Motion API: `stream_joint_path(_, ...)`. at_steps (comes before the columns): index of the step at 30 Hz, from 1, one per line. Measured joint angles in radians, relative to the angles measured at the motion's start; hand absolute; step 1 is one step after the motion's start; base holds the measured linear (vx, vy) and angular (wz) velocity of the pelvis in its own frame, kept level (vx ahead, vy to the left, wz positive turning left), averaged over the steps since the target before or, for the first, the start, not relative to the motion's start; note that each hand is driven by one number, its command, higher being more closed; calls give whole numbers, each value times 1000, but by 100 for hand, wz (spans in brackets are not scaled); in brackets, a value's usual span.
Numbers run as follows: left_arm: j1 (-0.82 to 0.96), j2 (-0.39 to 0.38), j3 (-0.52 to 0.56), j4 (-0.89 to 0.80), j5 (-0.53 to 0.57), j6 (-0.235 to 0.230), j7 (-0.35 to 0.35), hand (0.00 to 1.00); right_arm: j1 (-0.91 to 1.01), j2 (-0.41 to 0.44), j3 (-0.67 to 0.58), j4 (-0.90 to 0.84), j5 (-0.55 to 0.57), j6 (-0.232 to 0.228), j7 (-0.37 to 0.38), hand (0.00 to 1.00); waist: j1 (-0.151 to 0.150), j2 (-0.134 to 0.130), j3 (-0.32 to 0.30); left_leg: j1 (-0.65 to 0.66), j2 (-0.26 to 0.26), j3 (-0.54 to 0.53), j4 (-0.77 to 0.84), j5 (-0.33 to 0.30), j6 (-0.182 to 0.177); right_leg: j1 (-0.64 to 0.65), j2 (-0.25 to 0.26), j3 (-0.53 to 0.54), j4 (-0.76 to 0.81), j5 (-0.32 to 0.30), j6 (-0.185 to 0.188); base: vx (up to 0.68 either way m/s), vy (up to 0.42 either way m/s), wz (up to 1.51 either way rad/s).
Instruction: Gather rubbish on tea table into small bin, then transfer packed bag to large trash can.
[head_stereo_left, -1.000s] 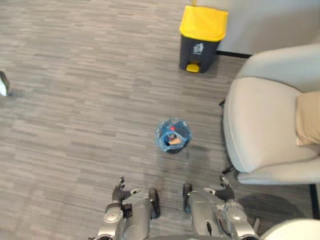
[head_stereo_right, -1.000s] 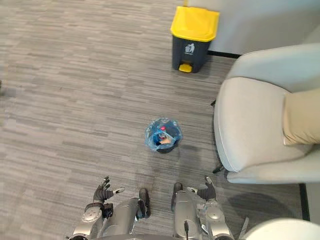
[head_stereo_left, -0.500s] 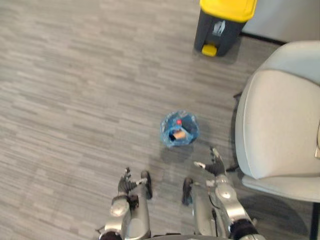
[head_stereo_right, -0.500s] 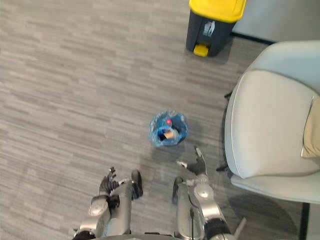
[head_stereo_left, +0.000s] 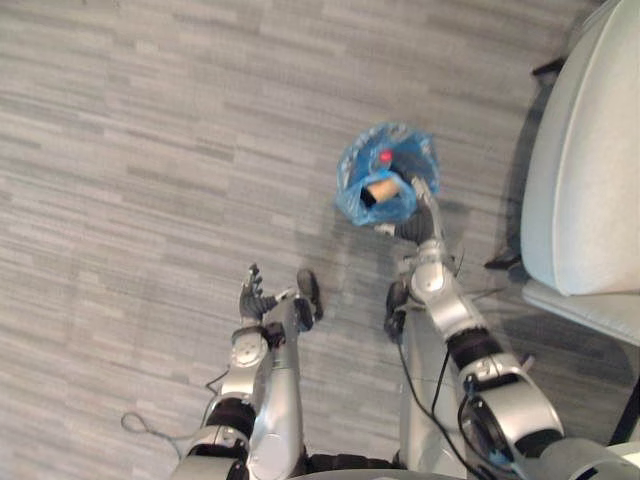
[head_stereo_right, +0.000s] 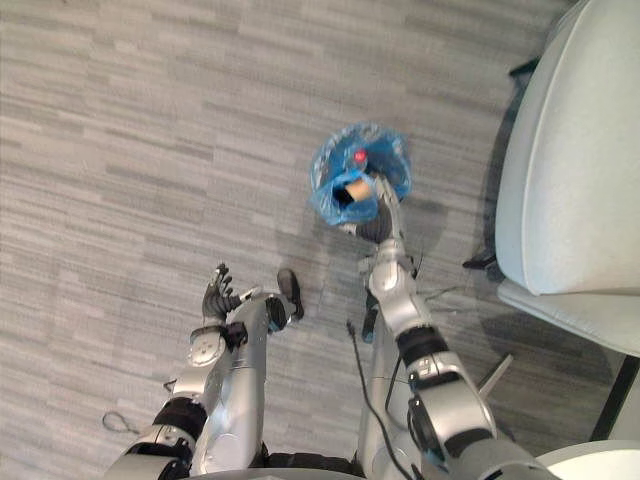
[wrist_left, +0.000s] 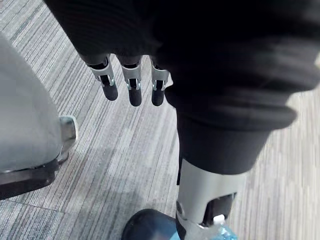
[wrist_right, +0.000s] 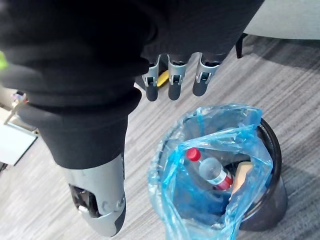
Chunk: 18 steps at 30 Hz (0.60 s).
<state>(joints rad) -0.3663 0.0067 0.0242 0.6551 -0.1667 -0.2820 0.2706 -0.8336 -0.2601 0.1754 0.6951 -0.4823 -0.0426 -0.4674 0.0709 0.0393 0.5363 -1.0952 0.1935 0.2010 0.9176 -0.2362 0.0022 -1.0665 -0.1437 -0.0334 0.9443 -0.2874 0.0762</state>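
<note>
Although the left eye view places the small bin (wrist_right: 272, 150) on the grey floor (head_stereo_left: 150, 150) just beside the pale armchair (head_stereo_left: 580, 150), the blue bag (head_stereo_left: 352, 190) lining it hides nearly all of its wall, and the armchair is cut off at the frame edge. The right hand (head_stereo_left: 412, 226) reaches to the near side of the bag; its fingertips overlap the blue film, and contact cannot be confirmed from above. The left hand (head_stereo_left: 250, 298) sits well apart from the bin, low over bare floor, fingers spread and holding nothing. From the right eye view the layout is the same, with a red spot and a tan patch showing inside the bag, both too small to identify. Seen in the left wrist view, the left hand's fingers (wrist_left: 132, 85) hang straight over the floor, and a dark rounded shape (wrist_left: 145, 227) with some blue on it is cut off at the frame edge and cannot be identified. What the head views leave unclear, the right wrist view resolves: the right hand's fingers are straight and clear of the bag, gripping nothing, off to the side of its open mouth. Inside lie a clear bottle (wrist_right: 214, 174) with a red cap (wrist_right: 192, 154) and a tan item (wrist_right: 242, 175) partly hidden by the film.
</note>
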Motion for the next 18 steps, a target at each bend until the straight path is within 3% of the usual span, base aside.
stream_joint_path(6,-33,26,1,-102,-30,-31,19,0,-101,-68,69,126,-1,31,-8,0,6,1,6,-177,-5,-14,76,11,16,-183,-17,8,116,-17,6,-101,-65,12)
stream_joint_path(7,-37,33,1,-116,-39,-36,19,0,-112,-74,75,149,-1,33,-7,100,9,1,6,-198,-6,-17,78,17,15,-204,-18,7,121,-18,6,-103,-53,9)
stream_joint_path(14,-50,51,-5,-171,-74,-48,14,0,-206,-136,163,234,-1,48,59,100,48,3,6,-282,-27,-22,76,57,23,-296,-39,5,156,-12,-7,-65,-16,14)
stream_joint_path(18,-47,52,-13,-173,-79,-49,12,0,-222,-173,188,222,35,26,71,100,48,3,6,-281,-34,-23,67,62,25,-296,-47,2,152,-12,-7,-20,15,6)
